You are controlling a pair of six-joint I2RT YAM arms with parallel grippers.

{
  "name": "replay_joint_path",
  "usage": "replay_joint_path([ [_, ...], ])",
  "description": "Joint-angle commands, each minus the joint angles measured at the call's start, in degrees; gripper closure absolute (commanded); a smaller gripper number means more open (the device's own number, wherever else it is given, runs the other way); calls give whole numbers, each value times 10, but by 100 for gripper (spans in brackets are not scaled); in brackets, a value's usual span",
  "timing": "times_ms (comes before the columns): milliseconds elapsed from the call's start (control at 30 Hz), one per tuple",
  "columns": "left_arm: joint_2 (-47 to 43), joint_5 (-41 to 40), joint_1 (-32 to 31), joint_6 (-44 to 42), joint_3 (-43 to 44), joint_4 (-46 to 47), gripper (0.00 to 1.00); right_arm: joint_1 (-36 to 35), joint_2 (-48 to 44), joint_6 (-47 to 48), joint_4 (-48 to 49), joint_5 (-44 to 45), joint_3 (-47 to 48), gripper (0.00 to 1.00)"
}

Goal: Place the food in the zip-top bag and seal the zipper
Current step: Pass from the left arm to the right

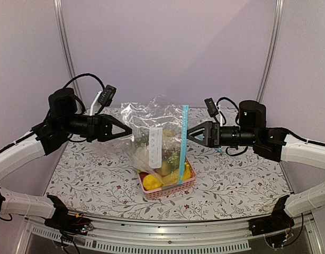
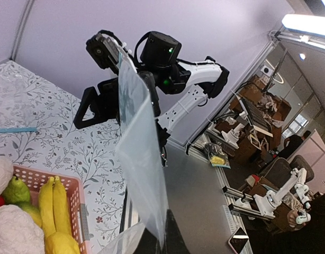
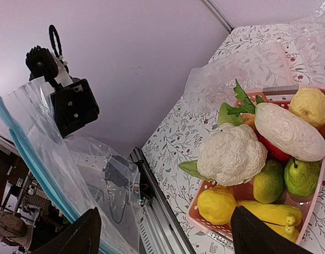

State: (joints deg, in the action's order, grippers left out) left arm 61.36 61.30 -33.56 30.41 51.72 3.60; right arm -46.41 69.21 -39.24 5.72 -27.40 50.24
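Observation:
The zip-top bag [image 1: 154, 135] hangs upright over the pink basket, its light-blue zipper [image 1: 182, 143] running vertically on the right side. My left gripper [image 1: 123, 130] is shut on the bag's left edge; the plastic sheet [image 2: 141, 153] rises from its jaws [image 2: 162, 235]. My right gripper [image 1: 189, 133] is open, its fingers wide apart [image 3: 165, 209], with the bag and zipper [image 3: 38, 164] beside its left finger. The food lies in the basket: a white oblong piece [image 3: 287, 132], a yellow lemon [image 3: 309, 106] and a round green fruit [image 3: 268, 182].
The pink basket [image 1: 170, 191] also holds a cauliflower [image 3: 231, 153], a banana bunch [image 3: 265, 211], a green pear [image 3: 303, 177] and a second yellow fruit [image 3: 218, 205]. More crumpled clear plastic [image 3: 242, 69] lies on the floral table behind it. The table's metal front rail [image 3: 157, 211] is close.

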Motion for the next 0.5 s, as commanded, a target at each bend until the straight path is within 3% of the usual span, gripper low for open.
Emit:
replay_joint_path([
  [0, -15, 0, 9, -12, 11, -13, 100, 3, 1, -6, 14, -32, -1, 14],
  [267, -14, -22, 15, -22, 12, -23, 100, -1, 13, -12, 16, -87, 8, 15],
  [467, -2, -58, 16, -37, 11, -52, 100, -35, 47, -2, 15, -117, 53, 22],
])
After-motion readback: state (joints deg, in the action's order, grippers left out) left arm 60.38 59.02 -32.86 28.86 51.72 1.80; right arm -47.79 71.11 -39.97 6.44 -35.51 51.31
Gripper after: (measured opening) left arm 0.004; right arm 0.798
